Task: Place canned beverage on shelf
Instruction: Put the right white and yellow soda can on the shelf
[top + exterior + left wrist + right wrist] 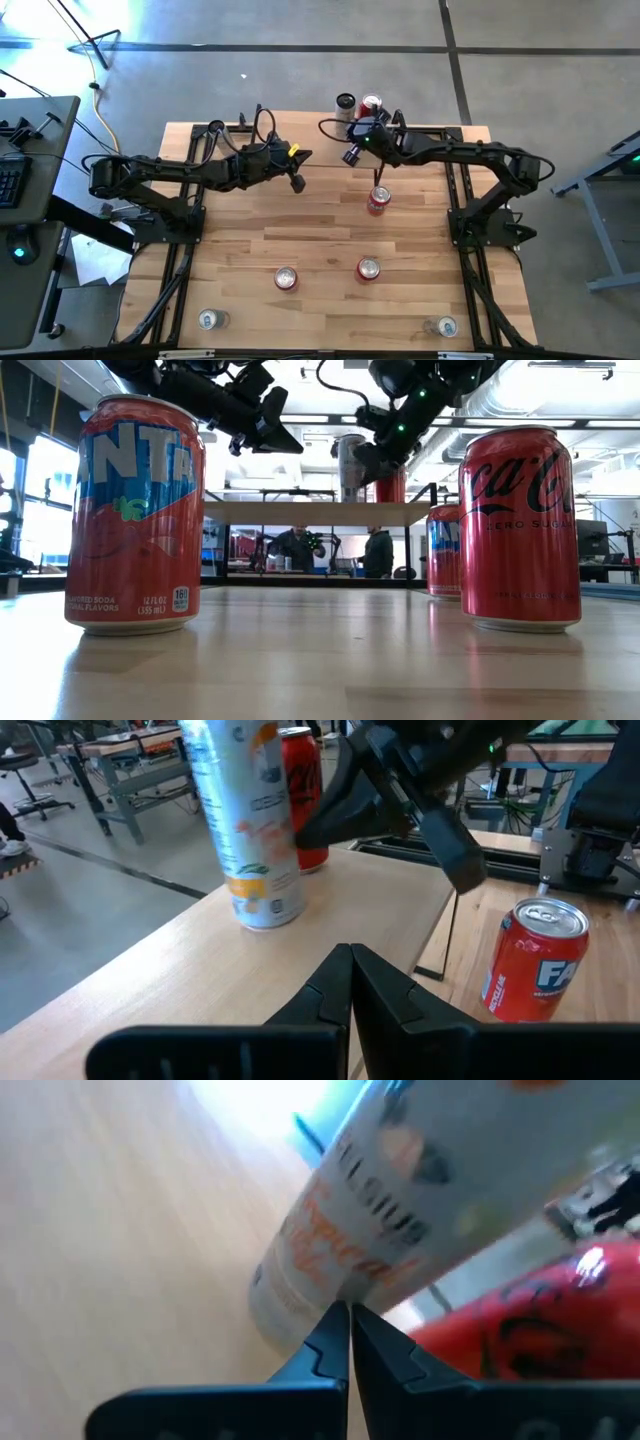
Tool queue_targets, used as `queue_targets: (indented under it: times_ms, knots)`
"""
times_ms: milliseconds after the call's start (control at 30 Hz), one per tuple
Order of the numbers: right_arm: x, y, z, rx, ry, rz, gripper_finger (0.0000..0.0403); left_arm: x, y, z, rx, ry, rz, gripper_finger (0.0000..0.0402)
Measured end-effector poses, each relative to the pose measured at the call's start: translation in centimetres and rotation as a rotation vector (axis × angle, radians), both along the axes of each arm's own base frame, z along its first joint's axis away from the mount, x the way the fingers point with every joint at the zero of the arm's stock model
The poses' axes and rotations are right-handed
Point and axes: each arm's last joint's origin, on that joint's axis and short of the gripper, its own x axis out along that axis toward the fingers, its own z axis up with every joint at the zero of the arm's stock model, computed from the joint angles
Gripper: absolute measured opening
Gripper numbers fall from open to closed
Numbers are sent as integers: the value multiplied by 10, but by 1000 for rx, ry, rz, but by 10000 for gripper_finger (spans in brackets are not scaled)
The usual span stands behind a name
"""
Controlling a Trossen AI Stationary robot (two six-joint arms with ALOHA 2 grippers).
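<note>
Several cans (286, 279) wait on the near tabletop (240, 250), another (378, 200) mid-table. Farther back, the shelf (315, 512) already carries two cans (255, 820). Both end effectors, left (298, 184) and right (351, 157), hover there, pressed together and empty.

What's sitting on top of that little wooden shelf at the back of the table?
Two cans stand on the shelf: a tall silver can and a red can beside it. The right gripper covers part of the shelf top.
</note>
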Motion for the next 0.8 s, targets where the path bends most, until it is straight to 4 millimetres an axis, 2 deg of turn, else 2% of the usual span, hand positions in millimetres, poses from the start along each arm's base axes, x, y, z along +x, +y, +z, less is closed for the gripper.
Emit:
queue_targets:
  times_ms: [133,400,800]
  knots:
    - [4,-1,4,-5,-48,54,0,0,0,0,0,0,0,0]
    - [0,8,7,-15,11,49,0,0,0,0,5,4,-1,0]
    - [5,-9,5,-30,-57,55,0,0,0,0,-1,3,1,0]
